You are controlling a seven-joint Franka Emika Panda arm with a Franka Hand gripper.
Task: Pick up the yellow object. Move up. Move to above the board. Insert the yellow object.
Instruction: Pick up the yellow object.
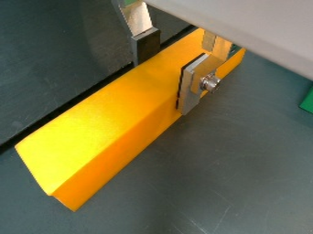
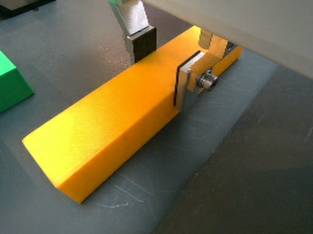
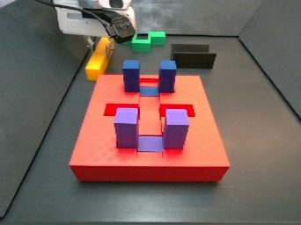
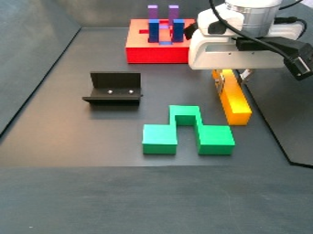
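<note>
Long plain yellow-orange bar [image 2: 116, 128], smooth flat faces, lying on floor, pincer [image 2: 169, 60] clamped across it

Dark grey matte tabletop [image 4: 73, 183], evenly lit and faintly scuffed, fenced by dark upright walls [image 3: 223, 18] rising along the far and side edges.

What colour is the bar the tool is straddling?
Yellow-orange: the yellow object, with the tool around its middle, clearest in a wrist view.

Even overhead light, soft shadows, sharp.
</note>
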